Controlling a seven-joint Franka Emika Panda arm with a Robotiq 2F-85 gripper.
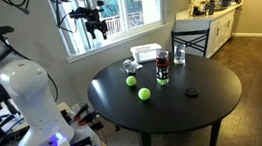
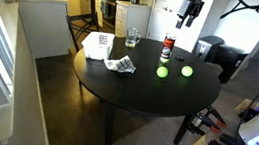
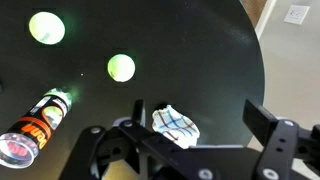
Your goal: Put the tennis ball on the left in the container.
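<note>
Two yellow-green tennis balls lie on the round black table. In an exterior view one ball [image 1: 130,81] lies left of and behind the other [image 1: 144,95]. They also show in an exterior view [image 2: 163,72] [image 2: 186,71] and in the wrist view [image 3: 46,28] [image 3: 121,67]. The low white basket stands at the table's far edge; it is out of the wrist view. My gripper [image 1: 93,22] [image 2: 190,12] [image 3: 200,125] hangs high above the table, open and empty.
A tall tennis ball can [image 1: 161,64] [image 2: 167,49] [image 3: 35,120] stands near the balls. A clear glass [image 1: 179,55] [image 2: 132,38], a checked cloth [image 1: 128,66] [image 2: 120,64] [image 3: 175,124] and a small dark disc [image 1: 192,92] are also on the table. A chair stands behind it.
</note>
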